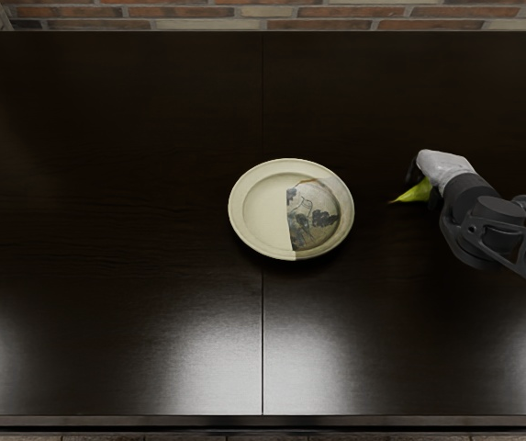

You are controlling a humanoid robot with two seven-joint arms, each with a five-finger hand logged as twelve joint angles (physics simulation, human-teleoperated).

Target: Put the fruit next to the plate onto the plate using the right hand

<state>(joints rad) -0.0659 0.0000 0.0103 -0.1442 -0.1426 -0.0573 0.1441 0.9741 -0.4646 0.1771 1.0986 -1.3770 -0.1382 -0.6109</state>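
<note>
Now the right robot hand [439,171] grips the fruit [415,192], tip pointing toward plate [245,208].

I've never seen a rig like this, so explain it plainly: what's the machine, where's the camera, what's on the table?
It is a simulator's render from the robot's head, looking down at a slant on a dark table. The arm coming in from the right ends in its right hand. In the middle lies a cream plate. Right of it lies a yellow-green fruit, mostly covered by that hand; whether it is gripped I cannot tell. Only this one arm shows.
</note>
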